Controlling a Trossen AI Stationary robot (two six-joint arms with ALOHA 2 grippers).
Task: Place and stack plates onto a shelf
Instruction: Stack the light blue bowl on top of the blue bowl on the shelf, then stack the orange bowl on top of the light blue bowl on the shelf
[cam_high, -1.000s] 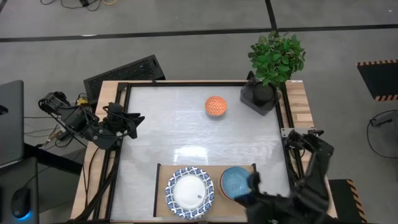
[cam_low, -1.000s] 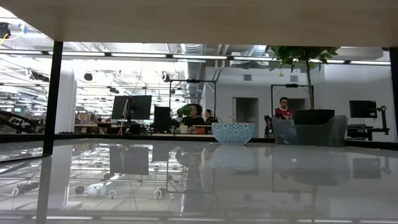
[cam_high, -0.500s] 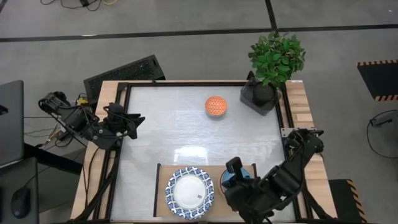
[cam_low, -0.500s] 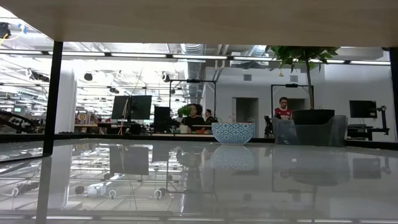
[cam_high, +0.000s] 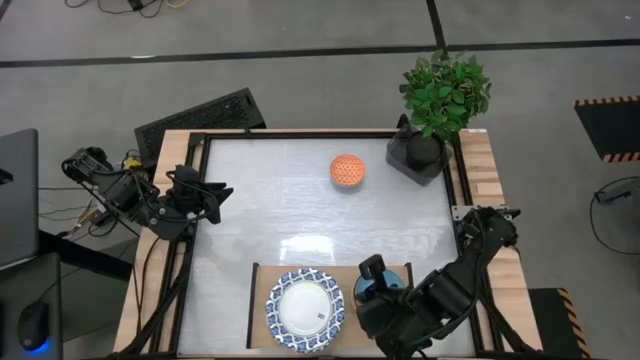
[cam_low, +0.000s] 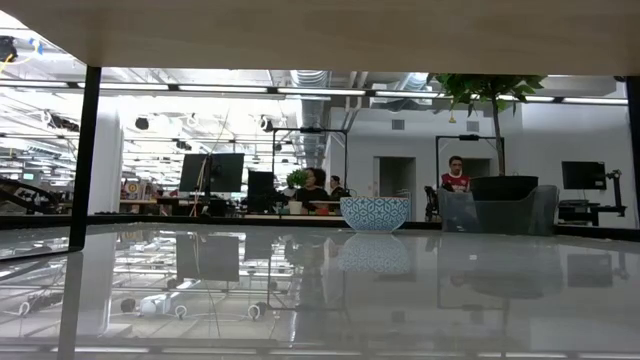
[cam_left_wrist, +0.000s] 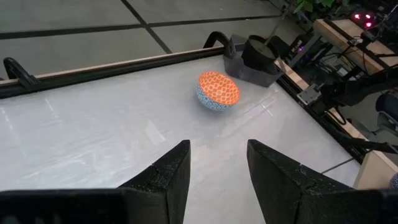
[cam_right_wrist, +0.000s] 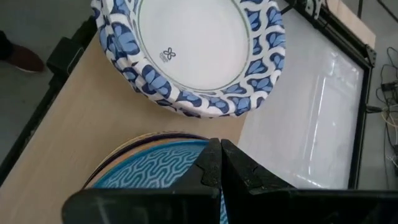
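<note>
The right gripper (cam_right_wrist: 221, 163) is seen closed, fingers pressed together with nothing between them, just above a blue bowl (cam_right_wrist: 155, 171) on the shelf (cam_high: 352, 272). Beside it on the shelf the plates (cam_high: 305, 308) are stacked. A descent seems under way; an approach without knocking the bowl is judged next. A small emblem is printed on the top plate; no words can be read. Farther off, the left gripper (cam_left_wrist: 214, 165) is held open over the table, facing an orange bowl (cam_high: 347, 170) and plant (cam_high: 441, 100).
</note>
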